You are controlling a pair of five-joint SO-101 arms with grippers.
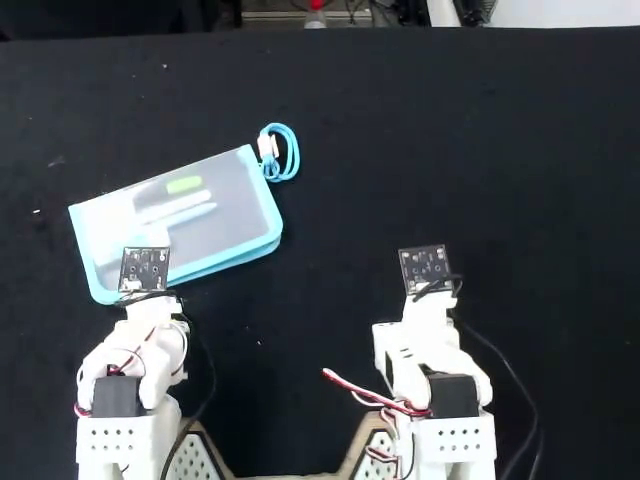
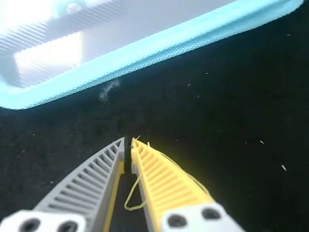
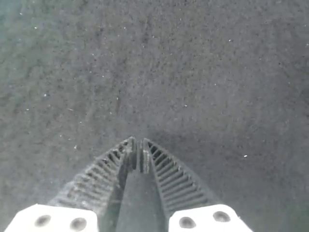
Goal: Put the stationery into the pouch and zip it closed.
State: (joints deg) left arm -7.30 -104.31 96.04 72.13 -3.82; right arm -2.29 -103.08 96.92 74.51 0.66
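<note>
Both pincers are pressed together, nothing pinched. The left pincer (image 2: 128, 141) hangs over bare bench (image 2: 231, 121) just beside the turquoise edge of the pouch (image 2: 145, 53). The right pincer (image 3: 137, 141) sits over bare black cloth, well apart from it.

The pouch lies flat and skewed at the left of the bench, ahead of the left arm. The stationery looks to be in: a green piece (image 1: 184, 184) and pale sticks (image 1: 180, 210) show through the clear face. The zip pull (image 1: 267, 148) with its blue cord loop (image 1: 283, 152) sits at the pouch's far right corner, so my read is zipped, task about done.

Caveats:
- Zip teeth aren't resolvable, so full closure is unconfirmed.
- What the pale sticks are is hard to tell.
- From above, the left arm's camera board covers part of the pouch's near edge.
</note>
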